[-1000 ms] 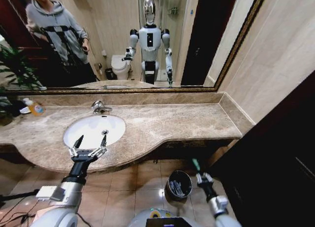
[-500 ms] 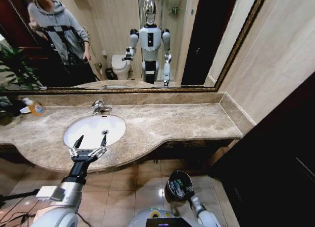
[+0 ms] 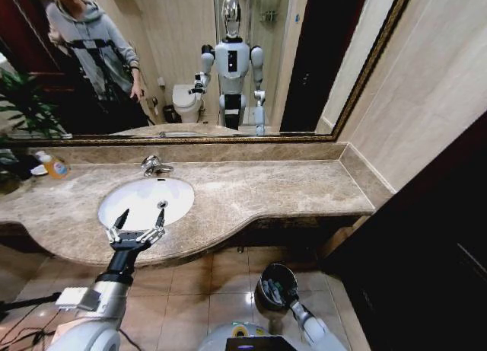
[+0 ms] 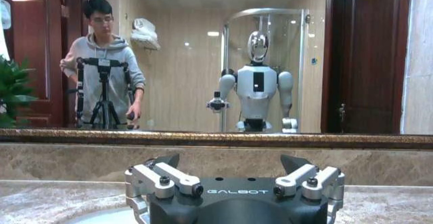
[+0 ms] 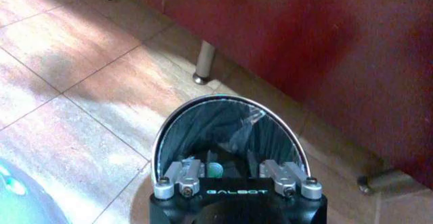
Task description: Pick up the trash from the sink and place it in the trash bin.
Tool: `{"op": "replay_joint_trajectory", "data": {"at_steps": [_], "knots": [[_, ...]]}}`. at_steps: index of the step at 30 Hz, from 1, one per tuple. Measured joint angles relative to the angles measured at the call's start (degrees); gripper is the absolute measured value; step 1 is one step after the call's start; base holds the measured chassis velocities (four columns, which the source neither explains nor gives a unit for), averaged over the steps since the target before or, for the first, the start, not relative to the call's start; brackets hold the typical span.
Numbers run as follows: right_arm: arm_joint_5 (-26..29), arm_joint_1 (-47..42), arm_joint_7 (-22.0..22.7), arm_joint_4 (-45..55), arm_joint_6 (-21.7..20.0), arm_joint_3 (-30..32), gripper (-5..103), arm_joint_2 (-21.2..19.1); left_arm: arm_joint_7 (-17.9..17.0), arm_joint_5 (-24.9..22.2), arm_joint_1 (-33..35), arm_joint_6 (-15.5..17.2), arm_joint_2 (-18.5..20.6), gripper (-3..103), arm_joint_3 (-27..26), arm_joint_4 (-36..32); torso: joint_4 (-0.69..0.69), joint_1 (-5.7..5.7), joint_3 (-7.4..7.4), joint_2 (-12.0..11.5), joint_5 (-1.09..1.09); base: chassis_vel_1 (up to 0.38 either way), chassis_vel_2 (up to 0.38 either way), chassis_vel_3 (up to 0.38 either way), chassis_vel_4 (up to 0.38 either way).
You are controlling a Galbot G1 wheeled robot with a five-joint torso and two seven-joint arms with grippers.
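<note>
- Trash [image 5: 214,170]: a small green bit sits between the right gripper's fingers in the right wrist view, down inside the trash bin [image 5: 203,127] mouth. Judged to be the dark green stick, too small to confirm.
- Left gripper [image 3: 136,222]: at about 8 o'clock in the head view, hovering at the near rim of the sink [image 3: 141,191]. Fingers spread wide apart, nothing between them. The left wrist view confirms the jaws are open, facing the mirror. Looks idle.
- Sink: white bowl reads bare from the head view, no bits visible in it. Orange-liquid bottle [image 3: 53,167] at 9 o'clock on the counter [image 3: 274,187] is not trash, leave it.
- Right gripper [image 3: 283,293]: at 6 o'clock, low over the floor tiles, nose into the bin. Fingers are close together around the green bit, but they are starting to open to let it go, though the contact is hard to see.
- Step in hand, my read: drop-off. To do it well, keep the fingertips inside the shiny rim, centred over the liner, open fully, then lift straight up so the fingers don't catch the rim and tip the bin.
</note>
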Motion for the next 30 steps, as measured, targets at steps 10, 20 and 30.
{"op": "replay_joint_trajectory", "data": {"at_steps": [10,20,30], "knots": [[2.1,-1.2,0.8,1.7,-0.8,0.2,73,-0.5,0.0,0.0,0.0,0.0,0.0,100,0.0,0.0,0.0,0.0,0.0,0.0,0.0,0.0,0.0,0.0,0.0],[2.0,-2.7,0.9,2.9,-0.7,0.1,99,0.1,0.0,0.0,0.0,0.0,0.0,100,0.0,0.0,0.0,-0.01,0.0,0.0,0.0,0.0,0.0,0.0,0.0],[13.8,-6.9,2.4,10.3,-3.5,-0.6,100,-0.3,0.0,0.0,0.0,0.0,0.0,100,0.0,0.0,0.01,0.0,0.0,0.0,0.02,0.0,0.0,0.0,0.0]]}}
